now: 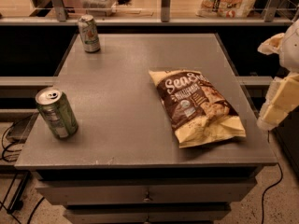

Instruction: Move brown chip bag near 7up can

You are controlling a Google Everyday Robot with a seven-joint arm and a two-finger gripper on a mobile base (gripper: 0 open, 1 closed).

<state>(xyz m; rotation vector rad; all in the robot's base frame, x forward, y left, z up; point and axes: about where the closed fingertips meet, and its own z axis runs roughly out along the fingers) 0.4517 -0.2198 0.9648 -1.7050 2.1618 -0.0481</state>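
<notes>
Gripper (279, 101) hung off table's (121, 125) 3 o'clock edge; it was open and empty. Crinkly, flat brown chip bag (196, 107) lay at gripper's 9 o'clock, apart. Slim 7up can (88, 33) stood at table's 11 o'clock.

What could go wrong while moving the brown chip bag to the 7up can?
The brown chip bag lies flat, so the gripper, beyond the right edge of the table, may lose it. The 7up can stands near the far left corner; the bag could topple it. The green can might be mistaken for it.
</notes>
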